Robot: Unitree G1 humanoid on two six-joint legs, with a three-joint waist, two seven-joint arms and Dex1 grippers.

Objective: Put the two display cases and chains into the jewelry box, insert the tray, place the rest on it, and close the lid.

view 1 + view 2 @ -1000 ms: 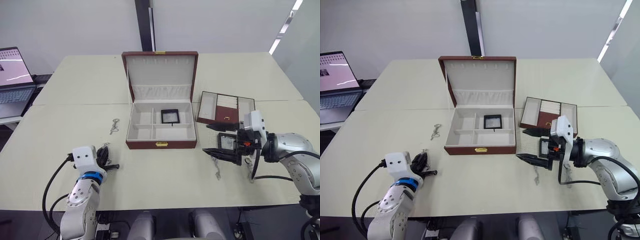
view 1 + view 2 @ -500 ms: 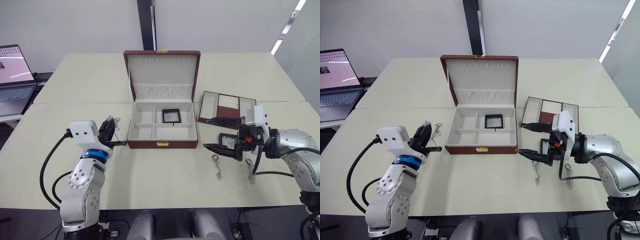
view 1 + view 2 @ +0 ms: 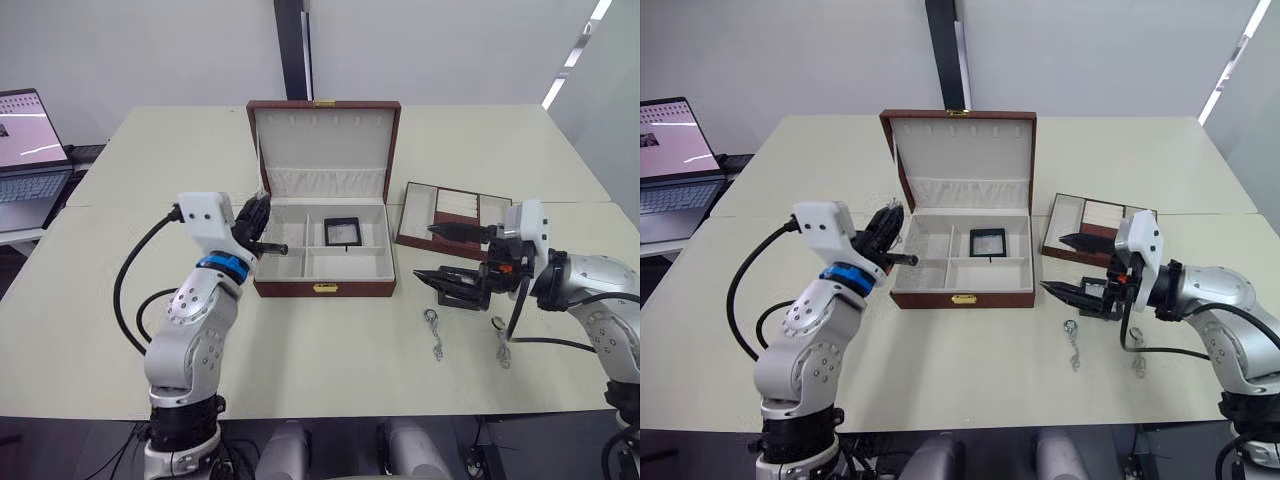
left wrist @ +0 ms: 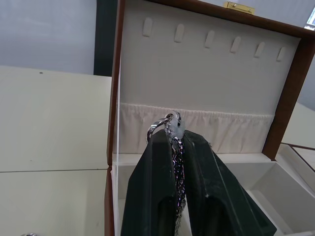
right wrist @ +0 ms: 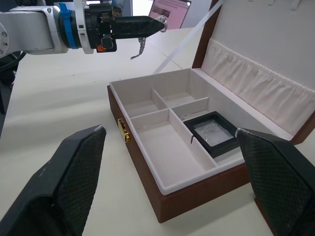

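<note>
Matte cream table (image 3: 330, 340); left claw (image 4: 175, 139) pinching linked silver chain (image 4: 177, 162), right claw (image 5: 170, 147) splayed wide.

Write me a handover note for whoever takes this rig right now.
Left pincer: shut on a chain, held over the jewelry box's left edge.
Right pincer: open, by the second display case on the table.
Done: one display case sits in the box's back-right compartment; lid open.
Left: drop this chain in, add the second case and all three table chains, insert the tray, load it, close the lid.
</note>
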